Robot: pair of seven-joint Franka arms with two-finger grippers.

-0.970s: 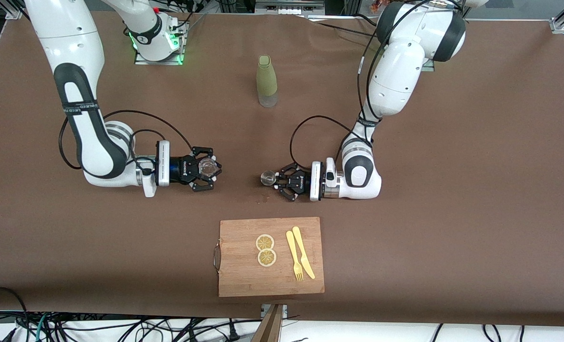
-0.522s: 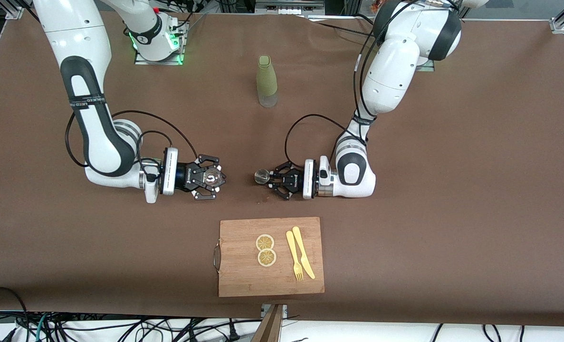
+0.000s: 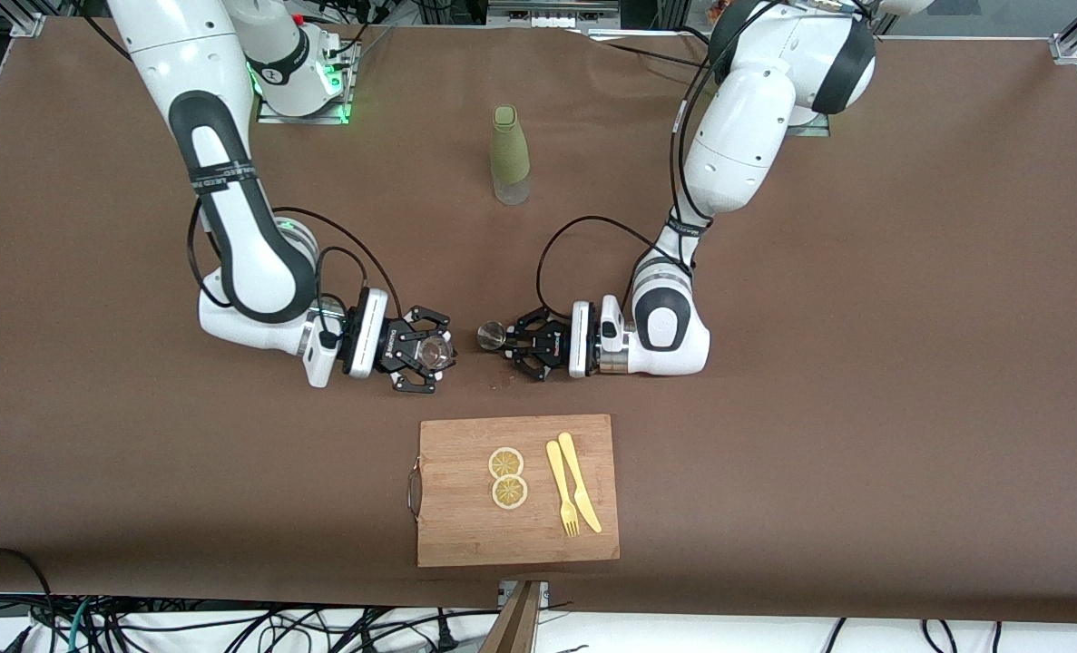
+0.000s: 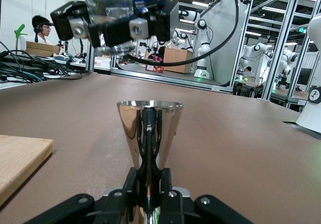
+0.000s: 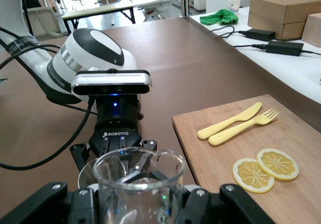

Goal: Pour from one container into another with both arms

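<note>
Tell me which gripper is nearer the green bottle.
Left, narrowly. The left gripper, shut on a metal cup, and the right gripper, shut on a glass beaker, both sit between the bottle and the cutting board.

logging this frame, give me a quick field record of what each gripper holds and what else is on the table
left gripper: shut on metal cup, over the table
right gripper: shut on glass beaker, over the table
gap: cup and beaker close, not touching
bottle: upright, toward the robots' bases
cutting board: holds two lemon slices, fork, knife
</note>
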